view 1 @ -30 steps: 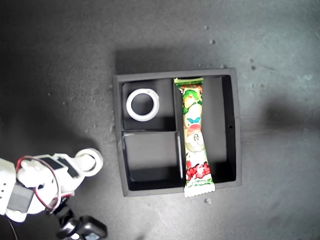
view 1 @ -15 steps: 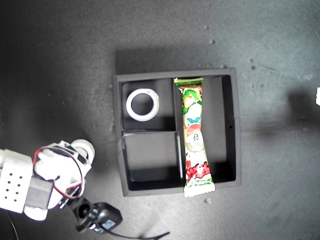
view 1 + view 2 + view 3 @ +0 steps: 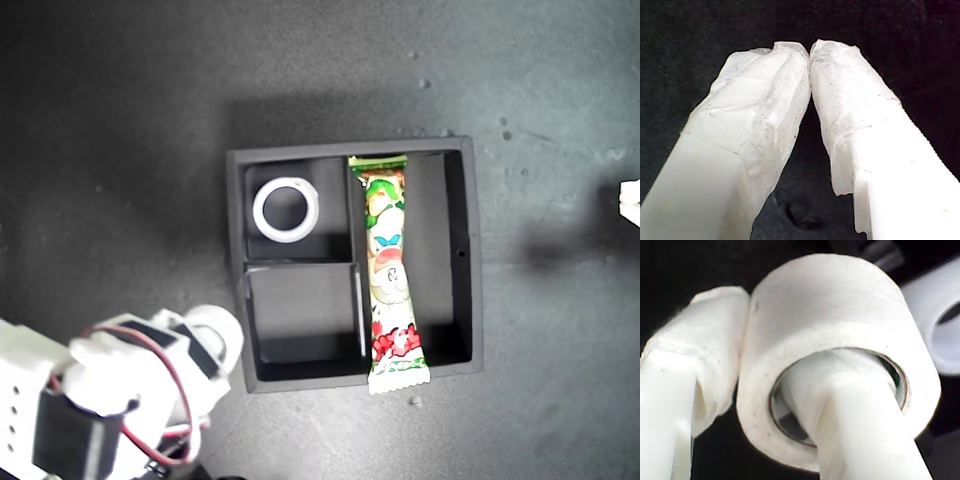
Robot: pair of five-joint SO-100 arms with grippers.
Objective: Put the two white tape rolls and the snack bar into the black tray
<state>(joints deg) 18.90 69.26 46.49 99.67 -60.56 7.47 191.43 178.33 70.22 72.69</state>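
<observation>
Change: the thicker tape roll (image 3: 830, 305) has been carried from the bench at the exterior view's lower left up to the black tray (image 3: 472, 260), just beside its wall
Meaning: only this roll is judged left to drop in
Second end effector (image 3: 770, 355): clamped on it, one finger through the hole
First end effector (image 3: 810, 50): tips together, empty
Look: plain white, thick-walled, greenish-grey core
Already in: wider tape roll (image 3: 286, 209), snack bar (image 3: 388, 270)

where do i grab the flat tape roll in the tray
From straight above, pinch the flat tape roll's ring wall: one finger in the hole, one outside. It lies flat, hole up, and the black tray's walls likely block a side approach.
</observation>
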